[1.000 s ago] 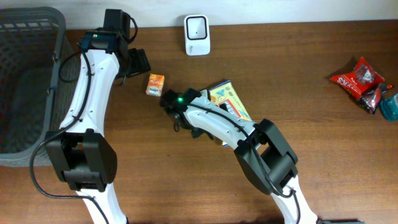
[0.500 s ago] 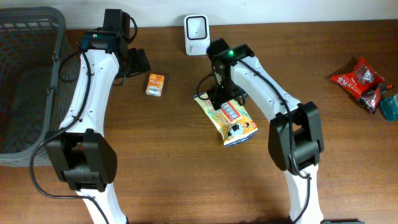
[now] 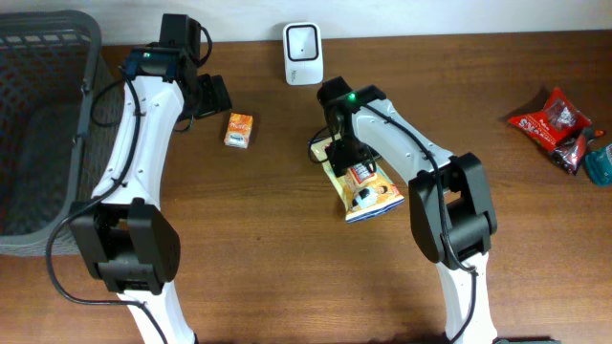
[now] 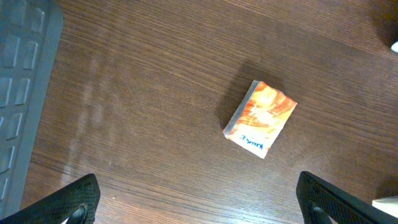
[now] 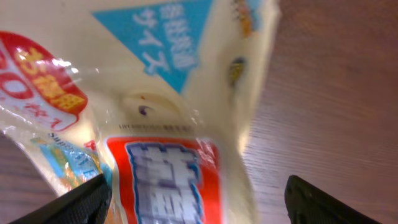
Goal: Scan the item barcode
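The item is a yellow snack bag (image 3: 371, 189) with a red and blue label, lying flat on the wooden table below the white barcode scanner (image 3: 303, 53). My right gripper (image 3: 345, 153) is down over the bag's upper end. In the right wrist view the bag (image 5: 168, 118) fills the frame between the two black fingers, and my right gripper (image 5: 202, 208) is open, with a bare gap on the right side. My left gripper (image 3: 212, 96) is open over bare wood (image 4: 199, 205), with a small orange box (image 4: 261, 118) just beyond it. No barcode is legible.
The small orange box (image 3: 239, 129) lies left of the bag. A dark mesh basket (image 3: 92, 86) stands at the far left, its wall (image 4: 18, 93) showing in the left wrist view. Red snack packets (image 3: 553, 122) and a teal one (image 3: 601, 164) lie at the far right.
My right arm swung from beside the orange box up toward the scanner, then came down over the bag. The bag has shifted and turned. The left arm has not moved.
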